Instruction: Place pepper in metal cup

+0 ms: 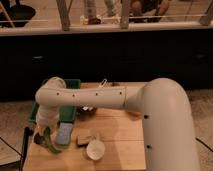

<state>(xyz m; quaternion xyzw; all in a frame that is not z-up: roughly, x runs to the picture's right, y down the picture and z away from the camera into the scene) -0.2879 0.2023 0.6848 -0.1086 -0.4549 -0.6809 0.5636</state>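
Gripper (42, 136) hangs at the counter's (120, 150) left edge, pinching the pepper (48, 142). We judge the carry under way; next we must find the metal cup, hidden here.

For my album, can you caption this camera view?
Robot gripper holding a long green pepper low over the wooden table's left edge, near a white cup.
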